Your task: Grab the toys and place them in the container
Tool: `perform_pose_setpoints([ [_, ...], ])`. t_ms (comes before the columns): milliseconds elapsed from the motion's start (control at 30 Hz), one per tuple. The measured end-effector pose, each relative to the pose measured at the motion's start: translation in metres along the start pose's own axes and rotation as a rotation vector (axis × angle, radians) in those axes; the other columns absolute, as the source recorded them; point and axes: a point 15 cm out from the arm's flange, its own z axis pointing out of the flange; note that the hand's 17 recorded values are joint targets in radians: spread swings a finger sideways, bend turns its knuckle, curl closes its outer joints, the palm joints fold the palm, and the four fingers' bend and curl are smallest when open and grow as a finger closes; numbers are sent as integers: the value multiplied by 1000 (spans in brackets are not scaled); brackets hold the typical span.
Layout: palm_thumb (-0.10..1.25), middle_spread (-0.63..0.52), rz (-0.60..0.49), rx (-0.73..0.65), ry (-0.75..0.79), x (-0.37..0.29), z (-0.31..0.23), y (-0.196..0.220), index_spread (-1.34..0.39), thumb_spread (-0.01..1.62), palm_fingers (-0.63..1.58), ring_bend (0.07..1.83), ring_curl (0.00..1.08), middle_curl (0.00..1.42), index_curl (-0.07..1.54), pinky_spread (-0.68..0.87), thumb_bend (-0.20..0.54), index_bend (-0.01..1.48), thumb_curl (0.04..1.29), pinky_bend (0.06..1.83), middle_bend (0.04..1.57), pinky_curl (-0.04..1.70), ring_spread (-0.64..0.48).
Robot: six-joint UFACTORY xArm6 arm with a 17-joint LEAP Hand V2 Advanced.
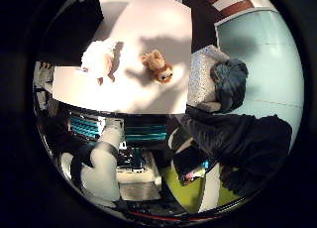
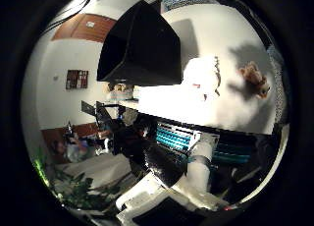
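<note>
A white fluffy toy (image 1: 97, 59) and a brown toy lion (image 1: 157, 66) lie a little away from each other on a white table (image 1: 149, 25). The right thumb side palm view shows a large black container (image 2: 137, 44) standing on the table beside the white toy (image 2: 204, 74), with the lion (image 2: 255, 79) further along. My right hand (image 1: 99, 164) is well away from the table and the toys. Its white fingers (image 2: 201, 157) reach out relaxed with nothing between them.
Teal drawers (image 2: 177, 138) stand under the table's near edge. A pale grey boxy thing (image 1: 205, 74) stands at the table's side past the lion. A yellow-green object (image 1: 193, 183) and cluttered floor lie below the hand. A plant (image 2: 59, 182) is off to the side.
</note>
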Motion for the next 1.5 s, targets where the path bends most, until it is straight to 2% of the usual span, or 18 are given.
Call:
perform_pose_setpoints([
  [367,439,57,22,-3,-3,6,6,2,-384,1093,82,294,250,301,290,423,-26,175,281,473,191,284,219],
  [667,404,-6,162,76,22,53,-13,-10,-398,1111,224,317,254,308,298,431,-23,190,269,401,195,268,193],
  [833,401,-29,262,185,28,86,-20,-23,-401,1114,290,356,257,308,301,435,-22,171,268,378,192,262,173],
  [1100,403,-19,349,170,18,129,1,-32,-343,1115,252,378,248,314,272,438,-20,150,269,416,200,271,181],
  [1500,418,-4,409,126,-3,177,57,-52,-320,1119,208,377,235,325,265,429,-22,159,273,439,200,274,187],
])
